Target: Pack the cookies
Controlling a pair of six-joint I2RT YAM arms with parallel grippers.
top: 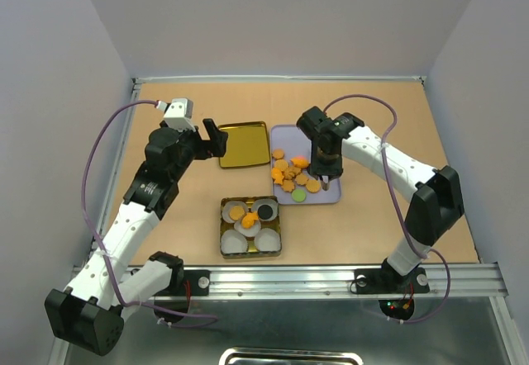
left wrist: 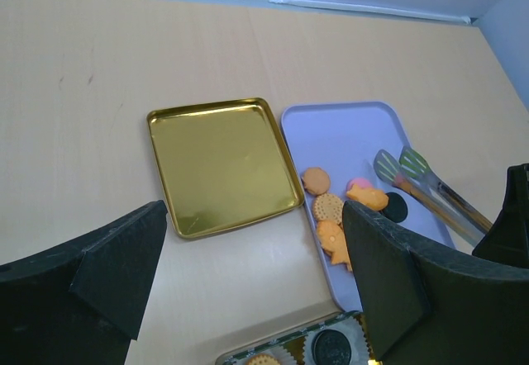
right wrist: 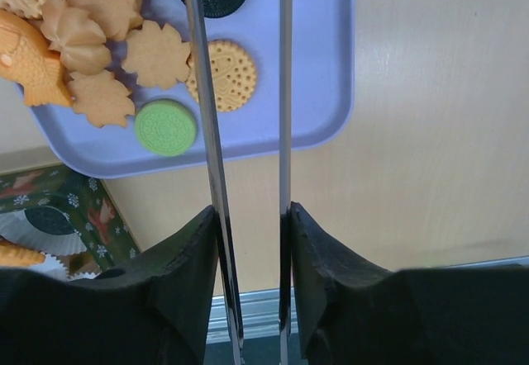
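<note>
The cookies (top: 289,175) lie on a lavender tray (top: 326,198): mostly orange rounds and flower shapes, one green (right wrist: 165,127), one black (left wrist: 397,207). My right gripper (top: 326,168) is shut on metal tongs (right wrist: 210,134) over the tray's right side. The green tong tips (left wrist: 401,167) stand apart by the black cookie, holding nothing. My left gripper (top: 216,138) is open and empty, above the table by the gold lid (top: 244,144). Two tin cups hold orange cookies (top: 244,215), another a black one (top: 265,210).
The tin holds white pleated paper cups (top: 266,239). The gold lid (left wrist: 223,167) lies flat left of the tray (left wrist: 347,134). Walls close the table at the back and sides. A metal rail (top: 314,278) runs along the near edge.
</note>
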